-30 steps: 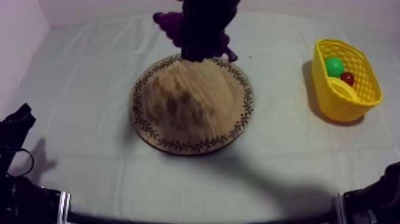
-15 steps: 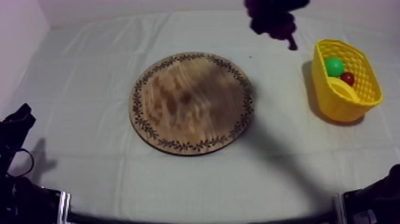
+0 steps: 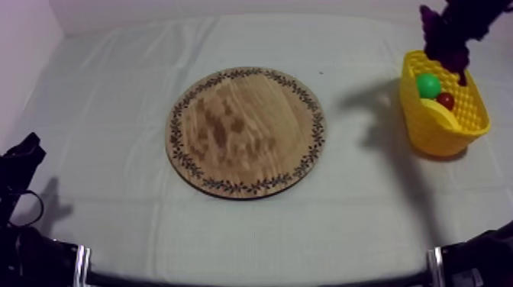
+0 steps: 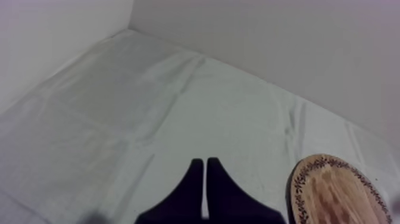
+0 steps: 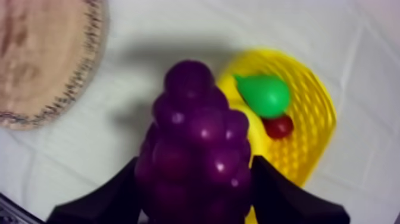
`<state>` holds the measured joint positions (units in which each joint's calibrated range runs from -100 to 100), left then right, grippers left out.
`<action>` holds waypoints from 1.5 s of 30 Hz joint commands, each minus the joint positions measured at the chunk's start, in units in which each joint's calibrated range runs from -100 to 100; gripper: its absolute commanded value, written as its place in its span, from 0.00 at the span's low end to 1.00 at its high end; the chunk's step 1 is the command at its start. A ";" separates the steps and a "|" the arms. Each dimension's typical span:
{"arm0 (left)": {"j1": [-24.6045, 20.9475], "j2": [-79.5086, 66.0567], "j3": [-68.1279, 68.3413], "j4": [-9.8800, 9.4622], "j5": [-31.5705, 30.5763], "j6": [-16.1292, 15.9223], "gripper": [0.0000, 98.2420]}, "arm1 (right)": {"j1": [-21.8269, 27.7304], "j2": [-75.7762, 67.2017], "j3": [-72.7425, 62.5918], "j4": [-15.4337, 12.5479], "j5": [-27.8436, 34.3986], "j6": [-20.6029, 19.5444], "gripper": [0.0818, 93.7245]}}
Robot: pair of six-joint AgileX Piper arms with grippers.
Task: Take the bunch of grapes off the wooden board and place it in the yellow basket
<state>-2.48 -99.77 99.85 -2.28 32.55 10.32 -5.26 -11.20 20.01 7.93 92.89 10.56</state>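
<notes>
Grey-white cloth [image 3: 114, 153]: right gripper [image 5: 195, 182] over yellow basket [image 3: 427, 131], clamped on bunch of grapes [image 5: 196, 134]; left gripper [image 4: 205, 179] low, fingers together.

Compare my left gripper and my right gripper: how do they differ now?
The left gripper is shut on nothing, closed to a narrow wedge; the right gripper is shut on the bunch of grapes. The left gripper sits over bare cloth beside the wooden board; the right gripper hangs over the yellow basket. Both are black.
</notes>
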 commanded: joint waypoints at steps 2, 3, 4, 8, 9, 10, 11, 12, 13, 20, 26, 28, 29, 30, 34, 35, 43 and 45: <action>-0.01 0.03 0.04 0.01 0.03 0.01 0.00 | 4.95 -0.30 3.30 0.56 -1.05 0.03 0.35; -0.01 0.03 0.04 0.01 0.03 0.01 0.00 | 5.66 -0.41 4.03 0.79 -1.34 -0.02 0.35; -0.01 0.03 0.04 0.01 0.03 0.01 0.00 | 6.32 -0.45 4.67 1.01 -1.58 -0.07 0.35; -0.01 0.03 0.04 0.01 0.03 0.01 0.00 | 8.22 0.17 6.54 1.62 -2.58 -0.41 0.35; -0.01 0.03 0.04 0.01 0.03 0.01 0.00 | 8.53 0.47 6.83 1.66 -2.84 -0.49 0.35; -0.01 0.03 0.04 0.01 0.03 0.01 0.00 | 8.77 0.86 7.03 1.69 -3.07 -0.59 0.35; -0.01 0.03 0.04 0.01 0.03 0.01 0.00 | 8.93 1.31 7.21 1.69 -3.28 -0.69 0.35; -0.01 0.03 0.04 0.01 0.03 0.01 0.00 | 9.03 1.86 7.33 1.68 -3.50 -0.86 0.35; -0.01 0.03 0.04 0.01 0.03 0.01 0.00 | 9.09 2.50 7.38 1.66 -3.75 -1.02 0.35; -0.01 0.03 0.04 0.01 0.03 0.01 0.00 | 10.08 10.39 6.35 0.45 -5.96 -1.49 0.34; -0.01 0.03 0.04 0.01 0.03 0.01 0.00 | 10.91 18.04 4.24 -0.80 -8.65 -1.72 0.35; -0.01 0.03 0.04 0.01 0.03 0.01 0.00 | 10.96 19.97 3.63 -1.07 -9.38 -1.80 0.35; -0.01 0.03 0.04 0.01 0.03 0.01 0.00 | 10.97 20.83 3.36 -1.21 -9.66 -1.83 0.36; -0.01 0.03 0.04 0.01 0.03 0.01 0.00 | 11.05 21.66 3.07 -1.39 -9.87 -1.83 0.36; -0.01 0.03 0.04 0.01 0.03 0.01 0.00 | 11.98 24.46 1.69 -2.29 -10.26 -1.37 0.49; -0.01 0.03 0.04 0.01 0.03 0.01 0.00 | 12.33 24.94 1.40 -2.48 -10.32 -1.18 0.55; -0.01 0.03 0.04 0.01 0.03 0.01 0.00 | 13.31 25.10 0.72 -2.73 -10.73 0.25 0.86; -0.01 0.03 0.04 0.01 0.03 0.01 0.00 | 13.13 24.34 1.00 -2.81 -10.52 0.57 0.88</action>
<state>-2.48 -99.77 99.85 -2.28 32.55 10.32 7.94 13.52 20.84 5.15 82.11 11.06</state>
